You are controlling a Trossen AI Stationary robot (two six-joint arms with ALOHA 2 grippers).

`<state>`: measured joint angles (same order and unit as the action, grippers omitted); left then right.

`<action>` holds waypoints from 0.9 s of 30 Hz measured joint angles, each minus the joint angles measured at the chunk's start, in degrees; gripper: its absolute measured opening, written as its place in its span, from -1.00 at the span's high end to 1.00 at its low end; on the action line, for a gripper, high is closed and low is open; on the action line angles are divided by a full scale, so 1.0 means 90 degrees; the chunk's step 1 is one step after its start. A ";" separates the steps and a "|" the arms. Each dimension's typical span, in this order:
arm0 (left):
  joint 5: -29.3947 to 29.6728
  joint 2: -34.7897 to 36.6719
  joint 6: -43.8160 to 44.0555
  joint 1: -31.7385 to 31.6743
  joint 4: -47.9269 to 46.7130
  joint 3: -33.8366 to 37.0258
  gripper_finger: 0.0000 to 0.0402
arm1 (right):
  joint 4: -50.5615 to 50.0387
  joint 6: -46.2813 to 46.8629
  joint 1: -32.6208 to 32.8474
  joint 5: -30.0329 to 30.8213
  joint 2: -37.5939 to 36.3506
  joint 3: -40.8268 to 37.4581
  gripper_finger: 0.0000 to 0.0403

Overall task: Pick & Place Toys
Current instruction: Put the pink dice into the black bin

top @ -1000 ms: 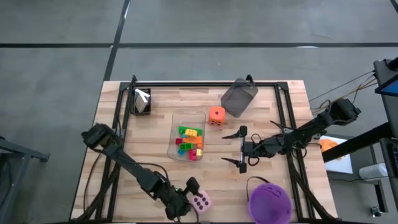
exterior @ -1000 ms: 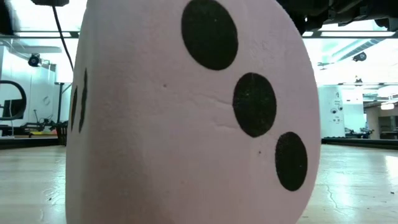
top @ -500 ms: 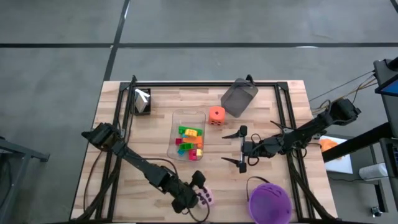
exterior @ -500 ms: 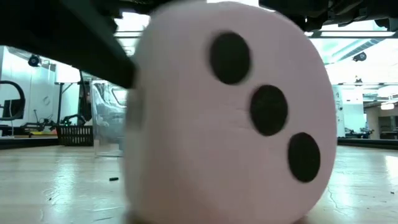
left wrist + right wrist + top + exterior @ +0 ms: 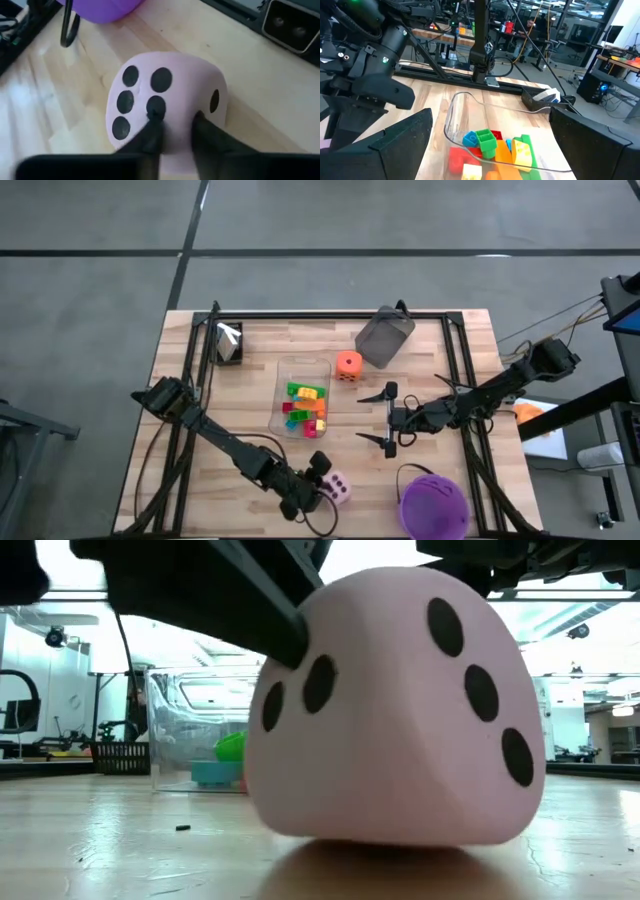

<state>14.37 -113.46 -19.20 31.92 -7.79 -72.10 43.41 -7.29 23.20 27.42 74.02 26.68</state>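
Pink foam die with black dots (image 5: 338,489) rests on the light wooden desk (image 5: 250,390) near its front edge, left of the purple plastic bucket (image 5: 433,503). The left hand (image 5: 172,131) presses both dark fingers, nearly together, against the die's side. The right hand (image 5: 388,419) hangs wide open beside the clear plastic tray (image 5: 318,367) of colourful bricks (image 5: 305,408).
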 joint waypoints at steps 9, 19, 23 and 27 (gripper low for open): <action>0.0454 0.0048 -0.0221 -0.0005 -0.0121 0.0015 0.81 | -0.0093 0.0036 0.0000 0.0000 0.0000 0.0000 -0.98; 0.0883 0.0706 -0.0171 -0.0051 -0.0200 0.0073 0.99 | -0.0117 0.0073 0.0002 -0.0002 0.0000 0.0000 -0.98; 0.0968 0.0949 -0.0151 -0.0069 -0.0131 0.0198 0.99 | -0.0117 0.0063 0.0036 -0.0017 0.0000 0.0000 -0.98; 0.1297 0.1257 -0.0129 -0.0116 0.0147 0.0402 0.99 | -0.0043 -0.0042 0.0131 -0.0030 -0.0002 0.0000 -0.98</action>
<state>26.05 -102.14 -20.36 30.88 -6.47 -68.48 43.02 -7.66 24.38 27.15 74.00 26.68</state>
